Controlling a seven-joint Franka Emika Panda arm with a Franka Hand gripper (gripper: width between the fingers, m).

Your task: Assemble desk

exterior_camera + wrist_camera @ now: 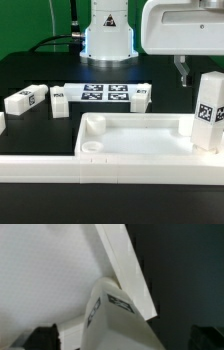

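Claw (183, 72): one, entered at the upper right of the exterior view. Its jaws were held apart and nothing was clamped. In the wrist view the dark fingertips (45, 336) were seen wide of the upright leg (118, 308), with a gap shown beside it.

White fragment (3, 120): one, cut off by the left edge. Whether it was another leg could not be told.

Lying legs: three. The first lying leg (27, 100) was placed at middle left, and the other two just beside the marker board, one at each end.

Marker board (105, 93): one, laid flat at upper centre.

Desk top (130, 150): one, at lower centre with its rim turned up. An empty corner socket (90, 145) was noted at its lower left.

Upright leg (208, 110): one, stood on end at the desk top's right corner, at the right of the frame and just below the claw.

Step in hand, as judged: the first leg had been set into its socket and let go. How firmly it was seated could not be told.

Next move, as judged: the claw would need to be turned and closed on the upright leg again. It would then be kept at that leg to screw it in.
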